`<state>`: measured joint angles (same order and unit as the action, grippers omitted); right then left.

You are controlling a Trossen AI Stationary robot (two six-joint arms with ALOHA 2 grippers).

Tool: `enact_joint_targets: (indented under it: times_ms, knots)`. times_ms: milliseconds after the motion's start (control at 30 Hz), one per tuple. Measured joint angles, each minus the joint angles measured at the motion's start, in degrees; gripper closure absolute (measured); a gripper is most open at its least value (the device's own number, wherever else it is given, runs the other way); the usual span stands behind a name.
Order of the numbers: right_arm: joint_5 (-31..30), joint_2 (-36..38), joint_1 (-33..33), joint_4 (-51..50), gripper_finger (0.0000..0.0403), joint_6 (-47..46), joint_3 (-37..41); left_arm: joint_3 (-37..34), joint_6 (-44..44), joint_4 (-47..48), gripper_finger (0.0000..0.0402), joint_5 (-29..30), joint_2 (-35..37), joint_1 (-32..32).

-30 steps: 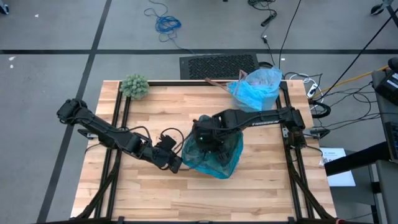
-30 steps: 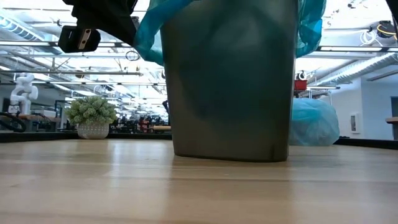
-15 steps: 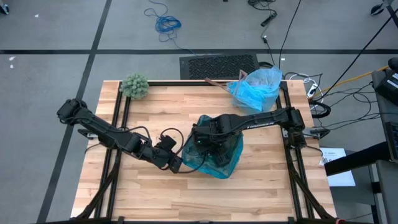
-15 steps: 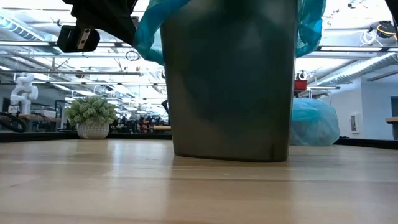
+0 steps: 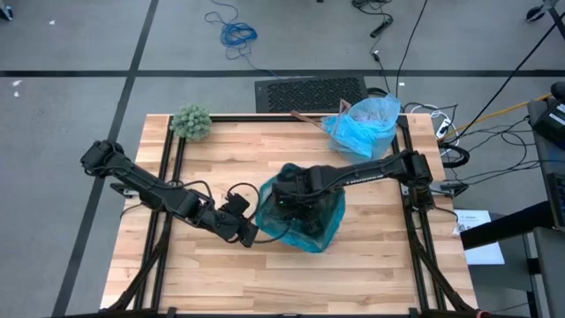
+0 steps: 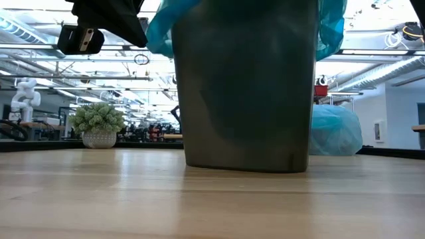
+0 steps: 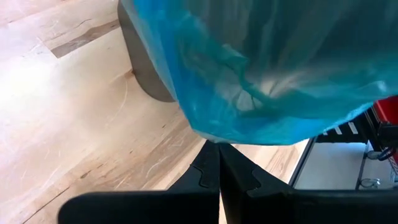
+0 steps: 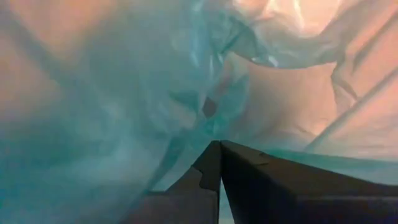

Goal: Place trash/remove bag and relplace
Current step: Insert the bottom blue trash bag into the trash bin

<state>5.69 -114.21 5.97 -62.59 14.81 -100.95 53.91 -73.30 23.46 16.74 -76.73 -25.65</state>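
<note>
Dark bin [image 6: 246, 99] mid-desk [image 5: 221, 283], lined with teal bag [image 5: 322, 234]. Left end effector [image 5: 248, 235] pinched together on the liner's rim. Right end effector [image 8: 219, 163] closed, down inside the bin. Light-blue bag [image 5: 364, 125] beyond the bin.

Grey floor [image 5: 71, 44] crossed by dark seams, a blue cable coil [image 5: 237, 34] and a black ribbed mat [image 5: 309, 91] lying on it; beyond the wooden table [image 6: 99, 192], what looks like an open workshop under long ceiling lights [image 6: 40, 46]
</note>
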Motion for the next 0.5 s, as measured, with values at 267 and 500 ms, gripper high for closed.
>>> enact_joint_targets:
  times_ms: [267,500]
  knots:
    - [-0.02,0.00,-0.03,2.97,0.0403,-0.88,2.27,0.00,0.02,0.02,0.0402,0.01,0.00,0.00]
    - [0.17,0.89,-0.32,3.24,0.0403,-1.95,2.19,1.28,0.07,0.12,0.0402,0.84,1.39,-0.76]
